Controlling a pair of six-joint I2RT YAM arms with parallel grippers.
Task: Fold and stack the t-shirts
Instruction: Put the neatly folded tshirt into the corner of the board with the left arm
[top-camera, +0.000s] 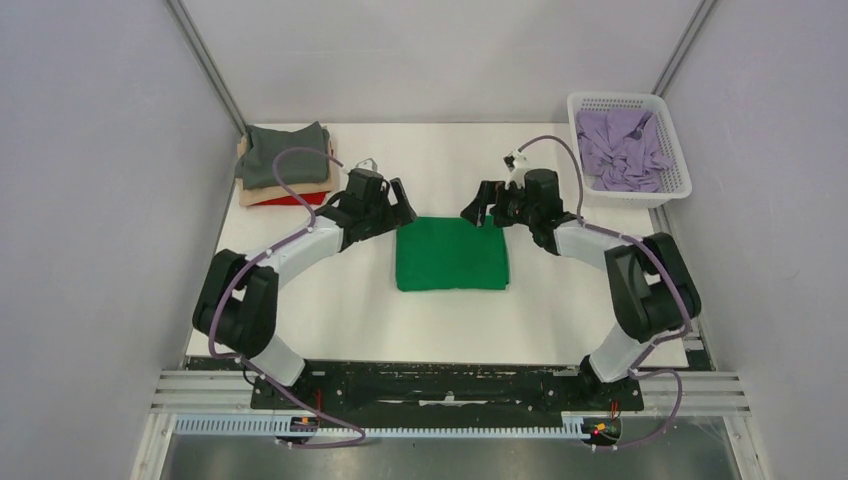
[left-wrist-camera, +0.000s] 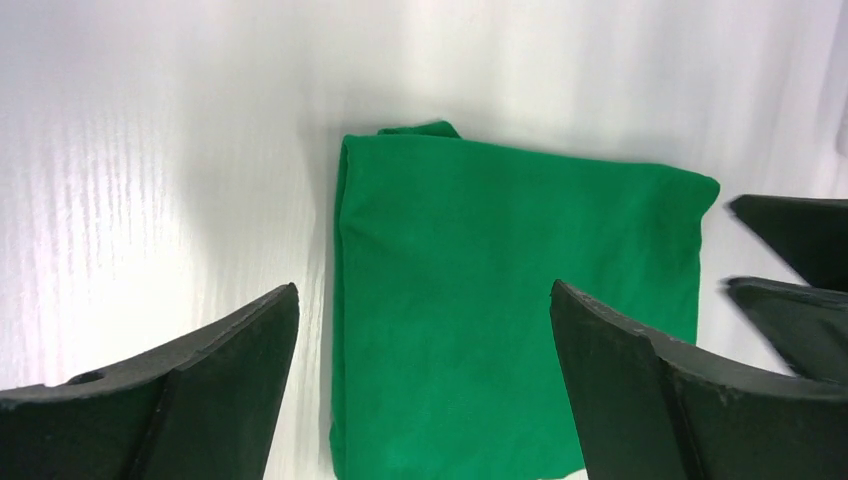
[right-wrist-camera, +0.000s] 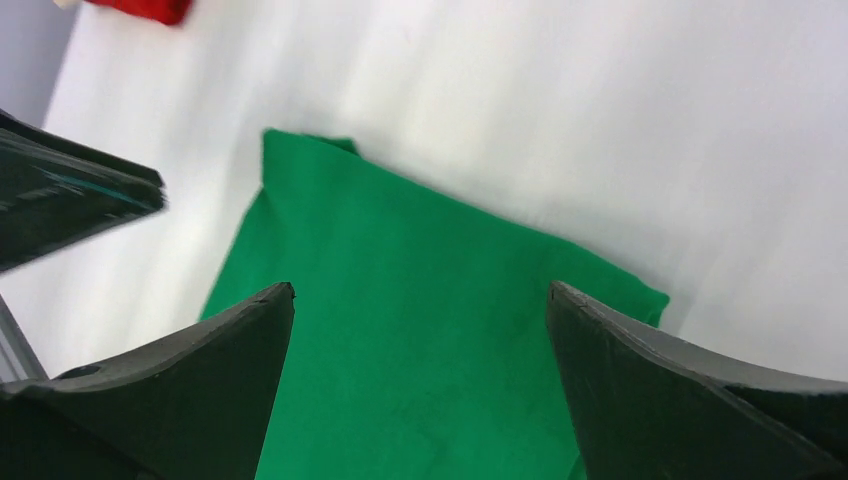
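Claws on both arms stand spread wide and grip nothing: the left claw hangs just off the far-left corner of the green t-shirt, and the right claw hangs off its far-right corner, so the two face each other across the far edge. The shirt lies in the middle of the desk as a compact, flat rectangle. The left wrist view shows layered edges down one side, so I judge the folding of this piece to be complete. Each wrist camera looks down between its own parted fingers onto green cloth, and as far as I can tell neither claw touches it; that placing would suit a pick at both far corners at once. At the far-left corner of the desk sits a stack with the dark grey t-shirt on top, the tan t-shirt beneath it and the red t-shirt showing at the bottom. That is presumably where the green one belongs, which leaves the stacking step to do. The lavender t-shirt lies crumpled in the white mesh basket at the far right, unfolded and awaiting its turn. Lifting with both claws would probably keep the folded packet from falling open, though the loose layers could slide apart on the way to the stack.
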